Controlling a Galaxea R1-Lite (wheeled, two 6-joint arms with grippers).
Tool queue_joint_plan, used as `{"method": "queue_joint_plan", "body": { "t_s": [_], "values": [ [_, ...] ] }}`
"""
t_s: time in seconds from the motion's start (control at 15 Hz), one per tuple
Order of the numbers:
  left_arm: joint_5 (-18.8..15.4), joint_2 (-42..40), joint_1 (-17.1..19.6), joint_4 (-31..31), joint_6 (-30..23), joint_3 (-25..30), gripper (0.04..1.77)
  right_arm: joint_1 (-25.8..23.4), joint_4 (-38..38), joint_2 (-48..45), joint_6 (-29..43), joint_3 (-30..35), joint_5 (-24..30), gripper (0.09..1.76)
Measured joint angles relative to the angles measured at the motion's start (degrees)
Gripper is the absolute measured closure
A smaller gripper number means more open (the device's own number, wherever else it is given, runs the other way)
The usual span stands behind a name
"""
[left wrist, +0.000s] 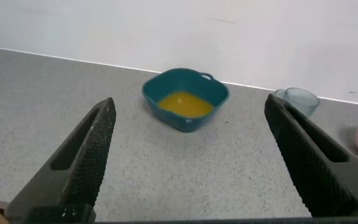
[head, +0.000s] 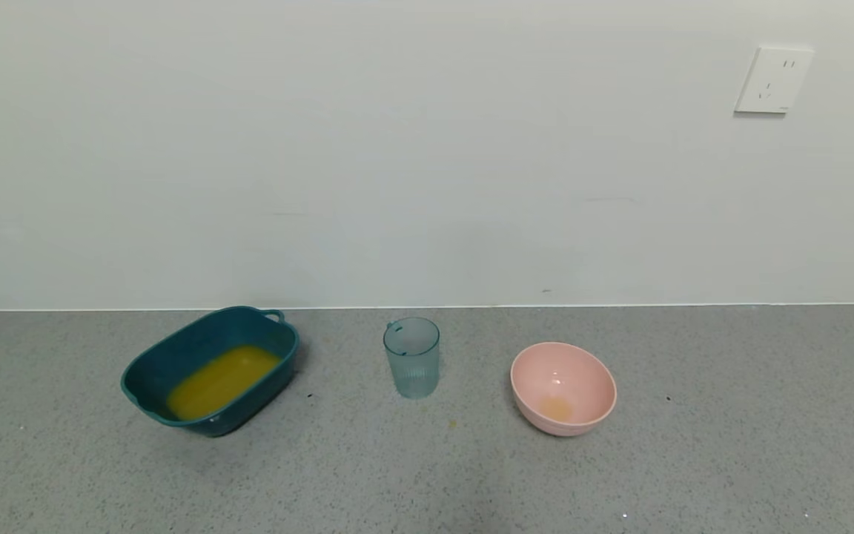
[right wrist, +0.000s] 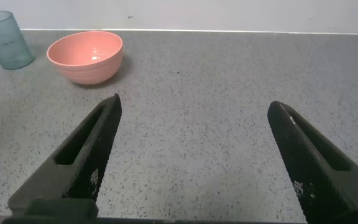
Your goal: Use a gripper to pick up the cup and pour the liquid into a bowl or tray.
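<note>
Grey speckled counter (head: pixel 731 445): cup (head: pixel 412 357) upright and empty, liquid (head: pixel 221 380) in the tray (head: pixel 175 348); left gripper (left wrist: pixel 188 165) and right gripper (right wrist: pixel 194 158) hang back, spread wide, seemingly finished.

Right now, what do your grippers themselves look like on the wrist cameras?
Both look alike: the left gripper and right gripper each show two long black fingers with finely textured inner pads and a recessed slot along the side. The right gripper's fingers carry small white markings. No cables or arm links show.

Pink bowl (head: pixel 563 387) on grey counter (head: pixel 731 445); wall socket (head: pixel 773 80).
</note>
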Motion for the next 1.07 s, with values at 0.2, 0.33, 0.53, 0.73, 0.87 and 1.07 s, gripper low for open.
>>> {"method": "queue_joint_plan", "body": {
  "t_s": [0.2,0.33,0.53,0.73,0.87,1.07],
  "values": [
    [-4.1,-3.5,0.1,-3.7,-0.2,5.1,0.09,0.0,0.0,0.0,0.0,0.0,0.0,0.14],
    [-7.3,-5.4,0.1,-7.4,-0.2,9.9,0.09,0.0,0.0,0.0,0.0,0.0,0.0,0.14],
    [-10.3,-7.4,0.1,-14.0,-0.1,17.5,0.09,0.0,0.0,0.0,0.0,0.0,0.0,0.14],
    [-12.3,-7.9,0.1,-19.1,0.3,23.2,0.09,0.0,0.0,0.0,0.0,0.0,0.0,0.14],
    [-12.5,-8.0,0.1,-22.1,0.8,26.5,0.09,0.0,0.0,0.0,0.0,0.0,0.0,0.14],
    [-12.2,-8.1,0.1,-21.5,2.6,29.5,0.09,0.0,0.0,0.0,0.0,0.0,0.0,0.14]
  ]
}}
